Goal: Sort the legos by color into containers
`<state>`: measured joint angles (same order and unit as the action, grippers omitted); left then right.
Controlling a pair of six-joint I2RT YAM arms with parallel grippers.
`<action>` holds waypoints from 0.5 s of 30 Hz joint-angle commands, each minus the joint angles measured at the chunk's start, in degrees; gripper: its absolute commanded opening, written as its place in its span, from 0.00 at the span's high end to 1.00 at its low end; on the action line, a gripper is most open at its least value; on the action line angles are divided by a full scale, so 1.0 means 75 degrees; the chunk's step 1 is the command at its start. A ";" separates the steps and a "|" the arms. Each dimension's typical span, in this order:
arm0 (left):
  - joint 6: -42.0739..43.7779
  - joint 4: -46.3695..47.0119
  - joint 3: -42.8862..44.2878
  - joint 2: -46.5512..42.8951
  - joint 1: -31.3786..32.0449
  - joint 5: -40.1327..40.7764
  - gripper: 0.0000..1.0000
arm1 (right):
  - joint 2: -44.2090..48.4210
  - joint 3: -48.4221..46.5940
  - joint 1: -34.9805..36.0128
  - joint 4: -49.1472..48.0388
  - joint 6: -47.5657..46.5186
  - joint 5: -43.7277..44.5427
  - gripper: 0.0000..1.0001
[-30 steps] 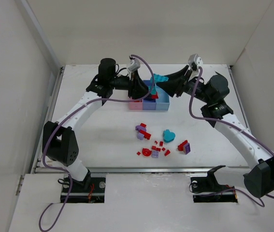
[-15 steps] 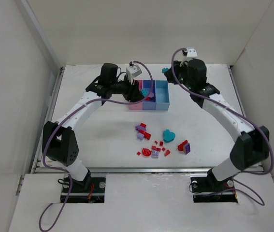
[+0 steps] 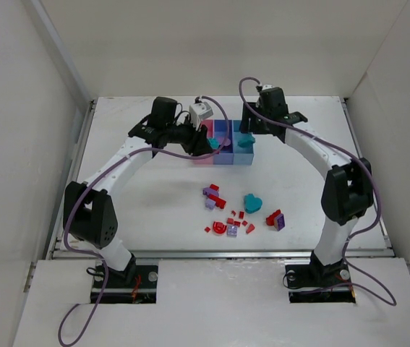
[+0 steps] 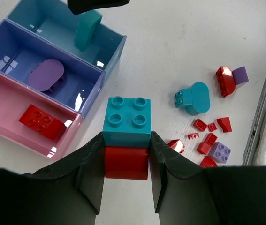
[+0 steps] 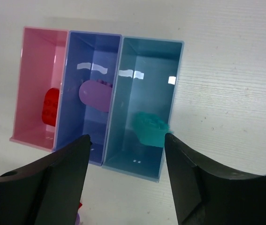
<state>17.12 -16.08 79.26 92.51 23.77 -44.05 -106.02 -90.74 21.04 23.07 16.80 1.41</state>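
The containers are a pink [image 3: 202,160], a purple [image 3: 223,160] and a light blue bin [image 3: 243,160] joined in a row. My left gripper [image 4: 126,140] hovers near the pink bin [image 4: 11,110], shut on a teal brick [image 4: 126,122] stacked on a red brick [image 4: 126,163]. My right gripper [image 5: 126,137] is open above the light blue bin [image 5: 142,89]. A blurred teal piece [image 5: 150,129] is in mid-air inside that bin. A red brick [image 4: 41,122] lies in the pink bin and a lilac oval [image 4: 48,75] in the purple one.
Loose legos lie mid-table: a teal heart [image 3: 252,203], small red pieces [image 3: 233,220], lilac bricks [image 3: 209,199] and a red and purple pair [image 3: 275,219]. White walls close in the table on three sides.
My right gripper swung over the light blue bin and opened, letting go of the teal piece, which drops into it. The left gripper kept its hold and moved down and a little sideways.
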 commanded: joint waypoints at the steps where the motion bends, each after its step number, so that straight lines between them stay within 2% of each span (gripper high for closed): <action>1: 0.0236 -0.0060 0.0260 -0.0113 -0.0029 -0.0137 1.00 | 0.0097 -0.0417 -0.0028 0.0170 -0.0059 -0.0409 0.30; 5: 0.0645 -0.0224 0.0424 -0.0112 -0.0029 -0.0395 1.00 | 0.0458 -0.0313 -0.0098 -0.0249 -0.0609 -0.0961 0.26; 7: 0.0821 -0.0434 0.0575 -0.0042 -0.0029 -0.0558 1.00 | 0.1090 0.0132 -0.0098 -0.0625 -0.1393 -0.1334 0.26; 9: 0.1346 -0.0633 0.0692 -0.0042 -0.0029 -0.0770 1.00 | 0.1896 0.0774 -0.0284 -0.1197 -0.2072 -0.2481 0.26; 10: 0.1535 -0.0878 0.0693 -0.0042 -0.0029 -0.1026 1.00 | 0.2168 0.1033 -0.0285 -0.1398 -0.2818 -0.2984 0.26; 11: 0.1723 -0.1008 0.0879 0.0028 -0.0029 -0.1156 1.00 | 0.2438 0.1280 -0.0285 -0.1574 -0.3232 -0.4149 0.26; 13: 0.2016 -0.1312 0.1056 0.0121 -0.0029 -0.1379 1.00 | 0.3011 0.1818 -0.0285 -0.1681 -0.4354 -0.5466 0.26; 14: 0.2238 -0.1395 0.1196 0.0122 -0.0029 -0.1577 1.00 | 0.3200 0.2007 -0.0285 -0.1681 -0.4581 -0.6587 0.28; 15: 0.2345 -0.1477 0.1267 0.0204 -0.0029 -0.1672 1.00 | 0.3202 0.2009 -0.0285 -0.1681 -0.4699 -0.7004 0.28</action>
<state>28.60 -23.77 84.88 93.69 23.77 -50.65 -85.47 -77.58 18.55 16.10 -6.52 -29.34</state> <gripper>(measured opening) 0.334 0.728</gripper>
